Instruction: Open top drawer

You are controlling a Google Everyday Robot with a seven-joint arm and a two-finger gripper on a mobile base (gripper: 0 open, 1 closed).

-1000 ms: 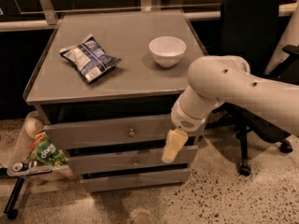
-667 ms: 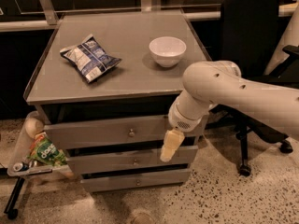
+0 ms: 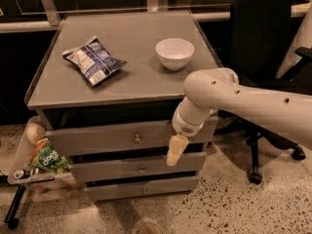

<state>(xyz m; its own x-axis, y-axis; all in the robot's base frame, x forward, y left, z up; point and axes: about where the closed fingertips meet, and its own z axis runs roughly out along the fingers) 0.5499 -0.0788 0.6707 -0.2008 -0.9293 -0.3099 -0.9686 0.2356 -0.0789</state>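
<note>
Camera view: top drawer (image 3: 107,138) sat highest of three in a grey cabinet, under the surface (image 3: 131,77). Long axis ran left-right, front faced the camera, small round knob (image 3: 137,139) mid-front. Dark gap above its front; how far out it stood was unclear. Pincer (image 3: 176,150) hung down from the white arm (image 3: 234,99), right of the knob, tip below the drawer's lower edge; its opening could not be told, nor any contact. On the surface: blue-white chip bag (image 3: 93,60) left, print unreadable, and white bowl (image 3: 174,52) right, well apart. Green packet (image 3: 46,160) lay low at left, lettering unreadable. Black office chair (image 3: 258,33) right, speckled floor (image 3: 234,204).
</note>
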